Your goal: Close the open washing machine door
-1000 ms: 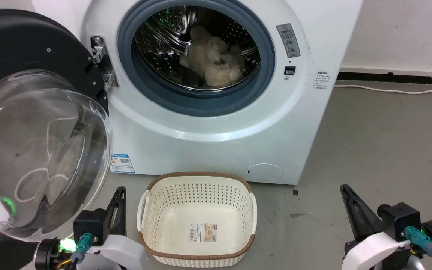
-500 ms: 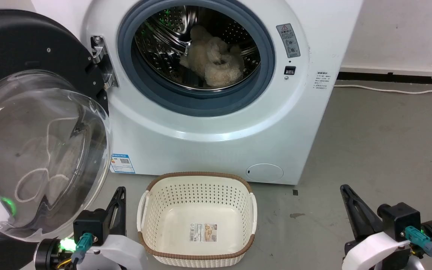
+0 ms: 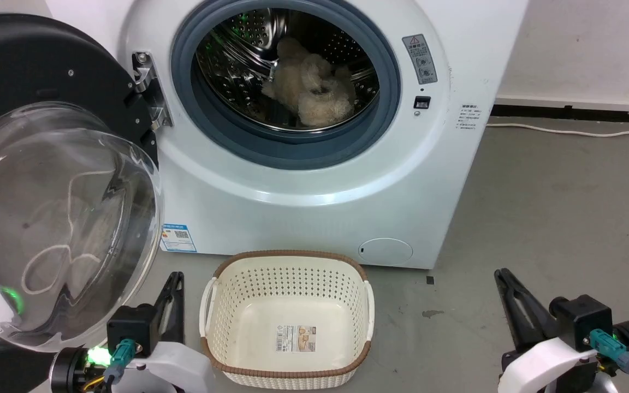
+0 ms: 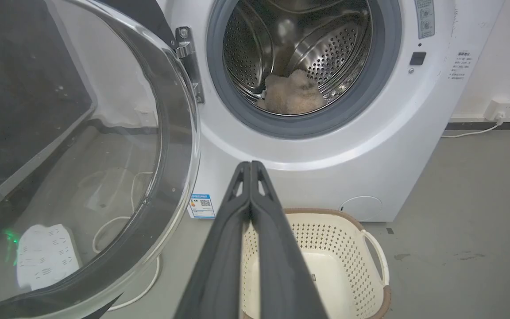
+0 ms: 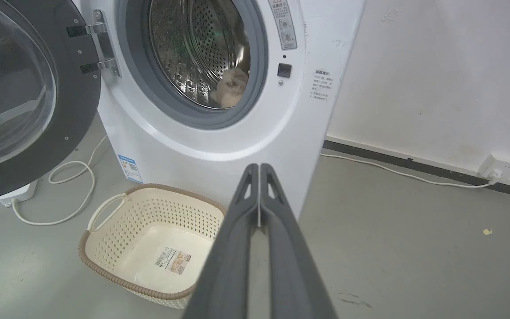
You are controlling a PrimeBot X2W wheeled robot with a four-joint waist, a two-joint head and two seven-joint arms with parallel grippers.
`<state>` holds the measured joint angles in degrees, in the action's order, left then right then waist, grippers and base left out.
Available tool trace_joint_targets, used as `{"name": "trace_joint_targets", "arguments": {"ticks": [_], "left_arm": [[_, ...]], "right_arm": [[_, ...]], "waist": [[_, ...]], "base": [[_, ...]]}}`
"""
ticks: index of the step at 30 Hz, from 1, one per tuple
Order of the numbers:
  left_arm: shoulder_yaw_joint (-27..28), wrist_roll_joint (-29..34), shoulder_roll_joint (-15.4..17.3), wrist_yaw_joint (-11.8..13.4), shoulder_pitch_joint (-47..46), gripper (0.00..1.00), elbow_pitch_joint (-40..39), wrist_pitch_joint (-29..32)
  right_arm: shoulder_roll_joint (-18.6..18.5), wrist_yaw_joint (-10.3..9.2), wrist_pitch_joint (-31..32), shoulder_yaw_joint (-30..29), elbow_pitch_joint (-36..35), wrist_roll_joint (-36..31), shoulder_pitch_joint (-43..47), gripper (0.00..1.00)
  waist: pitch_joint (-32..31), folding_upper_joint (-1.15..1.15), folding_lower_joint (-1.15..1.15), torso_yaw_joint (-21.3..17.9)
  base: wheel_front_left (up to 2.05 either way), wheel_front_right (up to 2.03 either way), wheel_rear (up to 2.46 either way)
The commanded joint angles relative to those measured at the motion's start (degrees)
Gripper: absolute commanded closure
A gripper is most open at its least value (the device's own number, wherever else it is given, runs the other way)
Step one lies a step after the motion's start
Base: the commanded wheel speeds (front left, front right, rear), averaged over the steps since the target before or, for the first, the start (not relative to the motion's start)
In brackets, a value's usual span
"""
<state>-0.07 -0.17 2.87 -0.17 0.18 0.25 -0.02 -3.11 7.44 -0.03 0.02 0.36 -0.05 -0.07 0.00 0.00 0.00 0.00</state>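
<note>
The white washing machine faces me with its drum mouth uncovered and a beige fluffy toy inside. Its black-rimmed door stands swung wide open to the left on a metal hinge, the clear glass bowl bulging toward me. My left gripper is shut and empty, low at the left, just below and right of the glass bowl. My right gripper is shut and empty at the lower right, well away from the door. The door's glass lies to the left of my shut left fingers.
A cream perforated laundry basket sits on the grey floor in front of the machine, between my two grippers. A white power strip and looped cable lie behind the open door. A wall socket and cable run along the right wall.
</note>
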Motion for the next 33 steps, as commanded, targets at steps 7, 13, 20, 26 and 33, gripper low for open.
{"name": "trace_joint_targets", "arguments": {"ticks": [7, 13, 20, 26, 33], "left_arm": [[-0.1, 0.0, 0.1, -0.1, 0.0, 0.00, 0.1, -0.5], [-0.2, 0.0, 0.2, -0.3, 0.0, 0.00, 0.0, -1.2], [-0.4, 0.0, 0.4, -0.5, 0.0, 0.00, 0.0, -2.1], [-0.5, 0.0, 0.6, -0.6, 0.1, 0.00, 0.0, -2.7], [-0.8, -0.1, 1.0, -0.8, 0.4, 0.00, 0.0, -3.5]], "right_arm": [[0.0, 0.00, -0.5, -0.1, 0.1, 0.5, 0.1, 0.00], [0.0, 0.00, -1.2, -0.4, 0.1, 0.8, 0.3, 0.00], [0.0, 0.01, -2.1, -0.4, 0.2, 0.5, 0.6, 0.00], [0.0, 0.01, -2.7, -0.1, 0.4, 0.4, 0.8, 0.00], [0.0, 0.01, -3.5, 0.5, 0.8, 0.3, 1.1, 0.00]], "waist": [[0.0, 0.00, 0.00, 0.0], [0.0, 0.00, 0.00, 0.3], [-0.1, 0.00, 0.00, 1.3], [-0.4, 0.00, 0.00, 2.6], [-0.9, 0.00, 0.00, 5.5]], "base": [[0.00, 0.00, 0.00], [0.00, 0.00, 0.00], [0.00, 0.00, 0.00], [0.00, 0.00, 0.00], [0.00, 0.00, 0.00]]}}
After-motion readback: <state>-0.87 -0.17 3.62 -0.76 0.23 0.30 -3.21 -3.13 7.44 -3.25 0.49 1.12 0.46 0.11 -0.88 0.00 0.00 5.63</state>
